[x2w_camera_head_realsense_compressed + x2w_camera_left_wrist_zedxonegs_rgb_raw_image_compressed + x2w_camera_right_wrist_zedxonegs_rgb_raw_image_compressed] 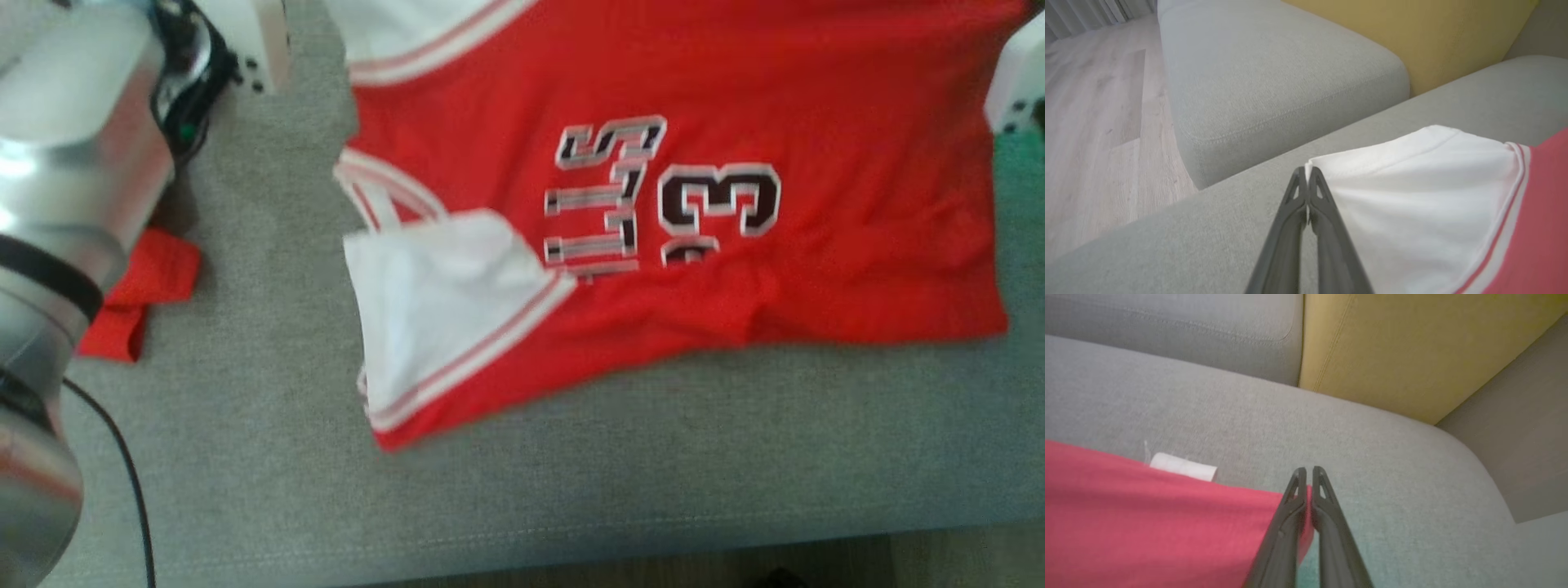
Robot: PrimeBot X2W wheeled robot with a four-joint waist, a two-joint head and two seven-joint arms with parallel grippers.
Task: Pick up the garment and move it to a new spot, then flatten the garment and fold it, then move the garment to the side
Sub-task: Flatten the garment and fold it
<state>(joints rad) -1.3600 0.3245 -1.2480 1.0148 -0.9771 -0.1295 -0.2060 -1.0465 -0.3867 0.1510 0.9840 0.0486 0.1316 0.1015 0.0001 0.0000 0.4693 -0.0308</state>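
Observation:
The garment (pixel 735 106), a red jersey with white sleeves and dark "23" lettering, lies spread on the grey sofa seat (pixel 571 490). One white sleeve (pixel 441 302) is folded over its front. In the left wrist view my left gripper (pixel 1307 171) is shut on the corner of a white sleeve (pixel 1412 196), with cloth pinched between the fingers. My right gripper (pixel 1309 470) is shut on the corner of the red hem (pixel 1147 522), and red fabric shows between its fingers. A small white label (pixel 1184 467) sticks out at that hem.
A silver arm segment (pixel 73 163) fills the left of the head view, with a black cable (pixel 131 474) below it. A separate scrap of red cloth (pixel 143 294) lies beside it. A yellow cushion (pixel 1412 347) and grey backrest (pixel 1274 73) stand behind the seat; wooden floor (pixel 1098 122) lies beyond.

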